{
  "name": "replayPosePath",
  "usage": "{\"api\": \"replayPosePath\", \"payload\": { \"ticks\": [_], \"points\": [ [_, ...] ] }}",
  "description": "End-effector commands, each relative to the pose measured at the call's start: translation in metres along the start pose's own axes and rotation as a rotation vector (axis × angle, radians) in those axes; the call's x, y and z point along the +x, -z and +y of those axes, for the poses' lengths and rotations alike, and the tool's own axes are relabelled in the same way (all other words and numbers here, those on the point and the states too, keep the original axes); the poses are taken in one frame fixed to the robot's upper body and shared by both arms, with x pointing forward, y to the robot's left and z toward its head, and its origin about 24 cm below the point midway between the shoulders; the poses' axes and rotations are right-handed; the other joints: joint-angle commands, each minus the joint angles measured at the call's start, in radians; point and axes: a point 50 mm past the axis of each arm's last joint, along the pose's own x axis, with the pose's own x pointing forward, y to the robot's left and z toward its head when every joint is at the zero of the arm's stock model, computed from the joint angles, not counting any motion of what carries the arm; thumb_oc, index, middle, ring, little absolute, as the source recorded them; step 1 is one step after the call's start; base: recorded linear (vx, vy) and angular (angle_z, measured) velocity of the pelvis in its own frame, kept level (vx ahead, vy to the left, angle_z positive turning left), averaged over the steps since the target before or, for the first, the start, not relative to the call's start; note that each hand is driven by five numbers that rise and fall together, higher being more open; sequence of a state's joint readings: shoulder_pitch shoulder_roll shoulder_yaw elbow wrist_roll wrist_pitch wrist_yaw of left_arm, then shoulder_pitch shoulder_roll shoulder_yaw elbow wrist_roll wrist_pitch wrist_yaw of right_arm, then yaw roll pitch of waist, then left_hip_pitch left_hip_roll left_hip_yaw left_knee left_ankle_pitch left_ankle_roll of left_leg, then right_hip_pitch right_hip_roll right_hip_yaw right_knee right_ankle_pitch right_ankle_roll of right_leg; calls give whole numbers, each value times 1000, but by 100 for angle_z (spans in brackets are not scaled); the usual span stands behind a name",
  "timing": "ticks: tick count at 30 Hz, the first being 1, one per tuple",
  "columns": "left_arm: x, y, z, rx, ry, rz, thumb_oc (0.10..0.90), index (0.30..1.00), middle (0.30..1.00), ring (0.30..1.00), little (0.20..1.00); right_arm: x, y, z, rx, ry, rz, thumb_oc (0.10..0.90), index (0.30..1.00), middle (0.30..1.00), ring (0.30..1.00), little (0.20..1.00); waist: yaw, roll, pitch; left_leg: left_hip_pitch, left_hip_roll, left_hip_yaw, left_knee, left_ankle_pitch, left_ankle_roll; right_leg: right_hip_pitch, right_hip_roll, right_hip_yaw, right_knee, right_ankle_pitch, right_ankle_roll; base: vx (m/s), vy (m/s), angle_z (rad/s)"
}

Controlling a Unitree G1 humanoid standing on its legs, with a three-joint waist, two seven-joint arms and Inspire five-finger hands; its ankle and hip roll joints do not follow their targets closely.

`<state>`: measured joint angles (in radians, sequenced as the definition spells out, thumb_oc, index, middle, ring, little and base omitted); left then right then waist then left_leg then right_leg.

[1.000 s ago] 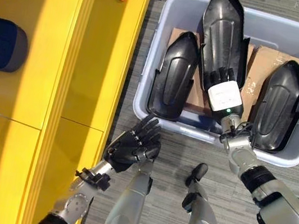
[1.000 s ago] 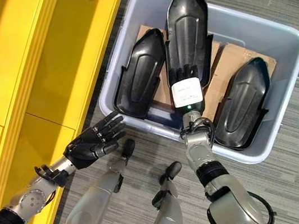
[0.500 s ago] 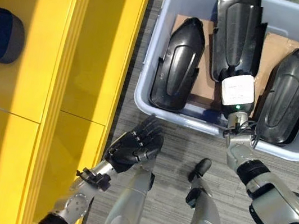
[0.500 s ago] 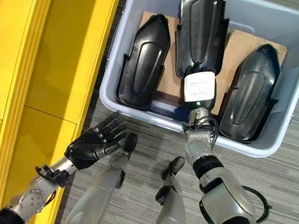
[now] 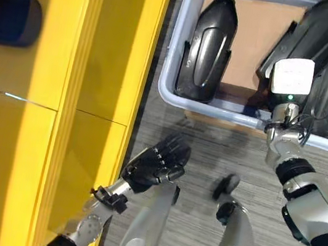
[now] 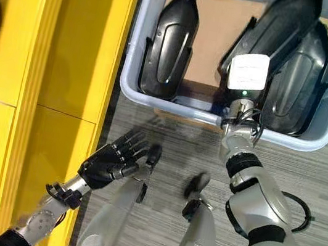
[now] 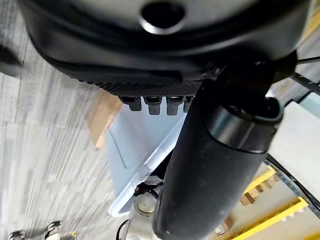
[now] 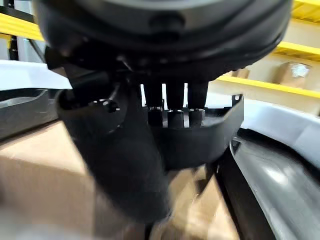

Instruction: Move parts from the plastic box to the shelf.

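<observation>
Upper right of the frame, the right hand grips a black part over the plastic box, its long axis pointing up-right. The left hand hangs with fingers relaxed, lower centre.

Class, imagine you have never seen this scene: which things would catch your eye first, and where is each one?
The bright yellow shelf runs down the robot's left. Ahead stands a pale plastic box on the grey floor, with long black parts on cardboard inside. The right hand is curled round one black part, tilted above another at the box's right end, while a third part lies at the left end; the left hand hangs open by the shelf.
</observation>
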<state>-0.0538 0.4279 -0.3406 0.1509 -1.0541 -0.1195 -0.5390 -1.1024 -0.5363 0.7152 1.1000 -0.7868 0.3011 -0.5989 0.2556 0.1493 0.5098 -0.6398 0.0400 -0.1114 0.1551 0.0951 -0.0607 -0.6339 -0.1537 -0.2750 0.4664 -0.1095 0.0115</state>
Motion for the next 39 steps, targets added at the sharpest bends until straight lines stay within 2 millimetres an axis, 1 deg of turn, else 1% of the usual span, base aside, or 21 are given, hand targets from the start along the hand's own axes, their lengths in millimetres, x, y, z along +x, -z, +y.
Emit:
{"api": "replayPosePath", "payload": {
  "ticks": [1,4,5,7,8,12,13,14,16,21,24,26,27,30,32,35,36,38,39],
  "points": [
    [7,-24,-16,54,162,-105,900,1000,1000,1000,1000,-17,10,22,-77,-49,-80,400,300,300,300,300,16,-12,10,53,-21,48,-26,35,52,94,-2,-9,-112,74,51,-40,-21,-2],
    [6,-26,-15,57,167,-108,900,1000,1000,1000,1000,-15,7,18,-85,-26,-118,400,300,300,300,300,13,-17,10,75,-17,48,-28,31,51,117,1,-5,-124,74,50,-26,-24,-12],
    [5,-28,-14,56,168,-109,900,1000,1000,1000,1000,-15,5,16,-91,-7,-151,400,300,300,300,300,11,-22,10,95,-14,48,-31,29,49,139,4,-3,-135,75,49,-30,-51,-16],
    [3,-30,-11,63,163,-105,900,1000,1000,1000,1000,-13,-1,10,-90,24,-210,400,300,300,300,300,9,-40,10,147,-4,48,-38,23,45,196,12,3,-162,78,50,-17,-88,-15],
    [1,-32,-9,67,160,-104,900,1000,1000,1000,1000,-11,-8,3,-91,64,-260,400,300,300,300,300,9,-54,10,190,3,49,-45,18,42,242,18,7,-182,79,50,9,-101,-3],
    [-3,-34,-6,73,151,-98,900,1000,1000,1000,1000,-5,-14,-11,-94,113,-307,400,300,300,300,300,13,-73,10,255,16,49,-54,12,36,318,27,15,-210,78,49,22,-72,-8],
    [-5,-35,-5,78,147,-94,900,1000,1000,1000,1000,-3,-17,-17,-106,137,-325,400,300,300,300,300,16,-82,10,285,19,48,-60,10,35,350,31,19,-221,77,50,59,-93,-16],
    [-10,-33,-2,77,138,-81,900,1000,1000,1000,1000,-2,-18,-23,-122,176,-345,400,300,300,300,300,19,-95,-8,319,26,46,-74,7,31,390,37,24,-243,77,51,64,-89,-7],
    [-13,-32,-1,76,135,-75,900,1000,1000,1000,1000,-3,-18,-25,-124,190,-346,400,300,300,300,300,20,-102,-23,329,29,44,-81,8,29,404,39,24,-257,81,52,54,-46,-3],
    [-30,-22,5,56,97,-42,900,1000,1000,1000,1000,-6,-20,-40,-117,296,-383,400,300,300,300,300,25,-143,-104,411,44,45,-136,13,18,512,41,34,-347,99,67,93,-33,-8],
    [-41,-12,6,5,95,-19,900,1000,1000,1000,1000,-10,-23,-51,-72,337,-407,400,300,300,300,300,20,-165,-166,464,55,51,-170,20,12,574,35,39,-395,112,78,117,13,-9],
    [-47,-4,5,-10,110,23,900,1000,1000,1000,1000,-15,-26,-60,-30,356,-424,400,300,300,300,300,11,-174,-210,497,62,53,-189,25,10,610,26,46,-422,123,86,142,36,-9],
    [-51,4,6,-6,116,56,900,1000,1000,1000,1000,-20,-31,-66,22,370,-461,400,300,300,300,300,0,-179,-251,529,68,59,-209,31,6,638,18,46,-448,136,95,133,68,-4],
    [-54,11,7,-32,103,53,900,1000,1000,1000,1000,-29,-41,-72,73,371,-518,400,300,300,300,300,-17,-176,-295,560,73,69,-226,33,3,663,9,50,-473,148,104,94,110,-1],
    [-56,18,8,-60,89,37,900,1000,1000,1000,1000,-41,-50,-75,159,359,-552,400,300,300,300,300,-38,-166,-339,593,74,79,-236,24,2,689,-7,55,-505,165,116,82,187,-7],
    [-59,23,9,-62,81,35,900,1000,1000,1000,1000,-51,-56,-77,220,354,-576,400,300,300,300,300,-57,-153,-364,623,74,88,-242,13,3,709,-22,63,-527,179,125,22,155,-9],
    [-57,24,11,-45,88,41,900,1000,1000,1000,1000,-56,-60,-76,254,348,-581,400,300,300,300,300,-70,-148,-376,641,70,92,-242,-1,5,724,-34,64,-539,185,134,-12,158,-15],
    [-52,21,12,-22,85,38,900,1000,1000,1000,1000,-67,-58,-71,345,339,-563,400,300,300,300,300,-92,-142,-399,666,54,84,-242,-22,17,745,-49,80,-526,177,144,2,147,-6],
    [-52,20,13,-24,80,35,900,1000,1000,1000,1000,-69,-57,-70,362,334,-556,400,300,300,300,300,-96,-142,-403,668,50,80,-242,-26,20,746,-49,86,-522,173,144,6,66,3]
  ]
}}
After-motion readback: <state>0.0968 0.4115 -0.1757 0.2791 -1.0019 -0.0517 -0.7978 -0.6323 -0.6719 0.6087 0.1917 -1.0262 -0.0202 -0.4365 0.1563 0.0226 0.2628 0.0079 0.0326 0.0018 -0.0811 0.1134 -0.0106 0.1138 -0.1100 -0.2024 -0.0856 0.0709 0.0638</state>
